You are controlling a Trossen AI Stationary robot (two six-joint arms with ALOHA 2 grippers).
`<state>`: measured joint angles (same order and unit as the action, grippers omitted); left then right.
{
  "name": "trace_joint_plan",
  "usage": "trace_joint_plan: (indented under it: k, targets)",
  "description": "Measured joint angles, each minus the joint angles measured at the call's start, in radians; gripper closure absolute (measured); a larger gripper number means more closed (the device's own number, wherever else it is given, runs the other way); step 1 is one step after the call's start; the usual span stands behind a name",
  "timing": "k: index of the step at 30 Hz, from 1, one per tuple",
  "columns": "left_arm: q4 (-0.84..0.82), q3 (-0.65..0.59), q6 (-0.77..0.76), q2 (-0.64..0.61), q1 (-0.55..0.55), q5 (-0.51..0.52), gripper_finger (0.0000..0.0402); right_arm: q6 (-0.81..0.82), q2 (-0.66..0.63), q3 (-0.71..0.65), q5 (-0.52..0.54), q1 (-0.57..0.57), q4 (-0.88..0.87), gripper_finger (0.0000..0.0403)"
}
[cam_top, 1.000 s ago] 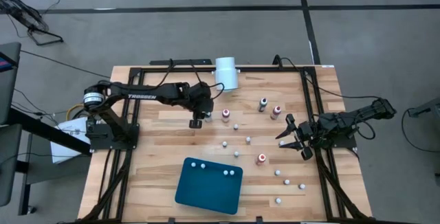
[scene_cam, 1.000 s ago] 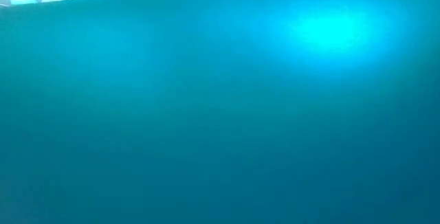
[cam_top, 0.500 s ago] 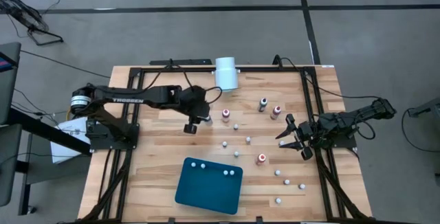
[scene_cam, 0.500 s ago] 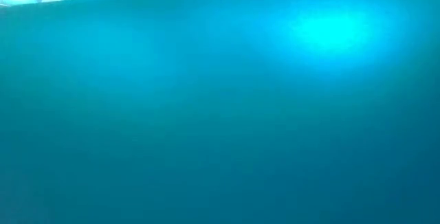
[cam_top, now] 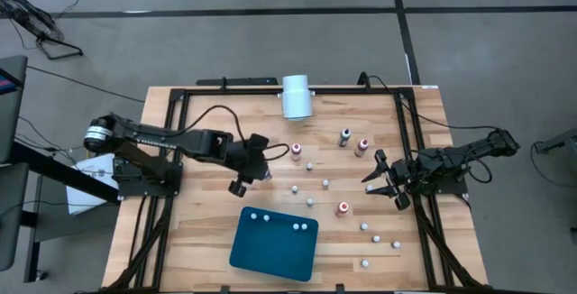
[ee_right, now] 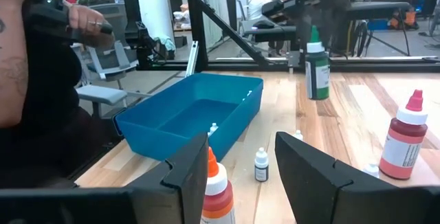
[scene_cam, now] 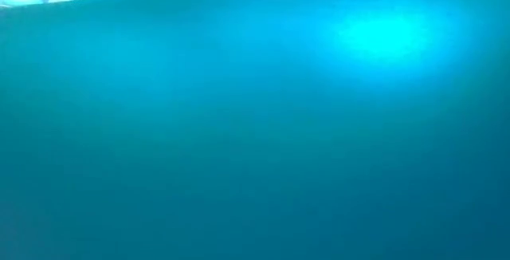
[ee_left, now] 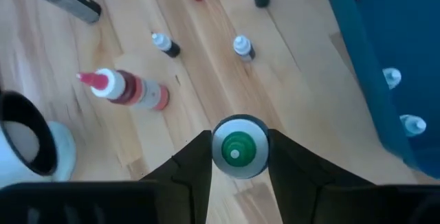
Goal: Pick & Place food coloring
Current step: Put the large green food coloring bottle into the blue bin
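Above bare planks beside tray (cam_top: 273,243) — left gripper (ee_left: 238,157) pinching green bottle (ee_left: 238,147); right gripper (cam_top: 380,177) spread.

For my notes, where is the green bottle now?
The green bottle sits between the left gripper jaws, above the table between the white cylinder and the blue tray.

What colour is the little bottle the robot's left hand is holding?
Green. The left gripper holds a small green bottle with a white cap; the left wrist view shows it best.
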<state>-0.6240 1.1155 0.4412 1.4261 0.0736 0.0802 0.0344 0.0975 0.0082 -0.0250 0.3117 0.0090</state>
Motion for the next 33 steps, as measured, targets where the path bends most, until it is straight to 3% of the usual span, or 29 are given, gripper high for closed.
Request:
trace_joint_plan:
  k: [9, 13, 33]
  targets:
    - [-0.044, -0.016, -0.004, 0.028, 0.013, 0.002, 0.0288, 0.0, 0.0, 0.0, 0.0, 0.0, 0.0, 0.0244]
    - [0.0, -0.052, 0.004, 0.065, 0.011, -0.038, 0.0288, 0.0, 0.0, 0.0, 0.0, 0.0, 0.0, 0.0244]
    - [0.043, -0.059, -0.002, 0.129, 0.01, -0.05, 0.0287, 0.0, 0.006, 0.0, 0.0, 0.0, -0.001, 0.0244]
